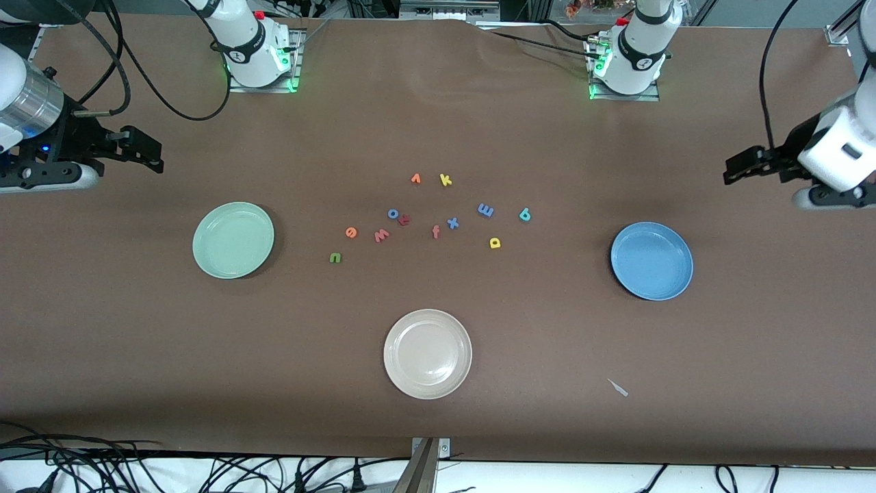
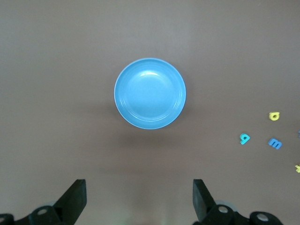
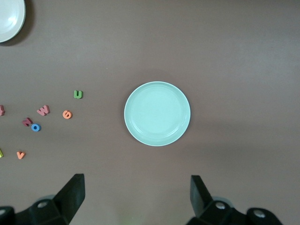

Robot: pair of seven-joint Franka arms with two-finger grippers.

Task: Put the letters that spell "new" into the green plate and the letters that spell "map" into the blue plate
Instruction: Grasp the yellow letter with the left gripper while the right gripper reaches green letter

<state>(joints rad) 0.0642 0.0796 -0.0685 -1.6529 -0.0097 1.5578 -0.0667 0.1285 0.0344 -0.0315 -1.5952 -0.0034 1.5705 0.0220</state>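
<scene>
The green plate lies toward the right arm's end and the blue plate toward the left arm's end, both with nothing in them. Between them on the table lie the dark green "n", orange "e", red-pink "w", blue "m", teal looped letter and yellow looped letter. My right gripper hangs open over bare table at its end, holding nothing. My left gripper hangs open over bare table at its end, also holding nothing.
A cream-white plate sits nearer the front camera than the letters. Other letters lie among them: orange "v", yellow "k", blue "o", blue "x", reddish "f". A small pale scrap lies near the front edge.
</scene>
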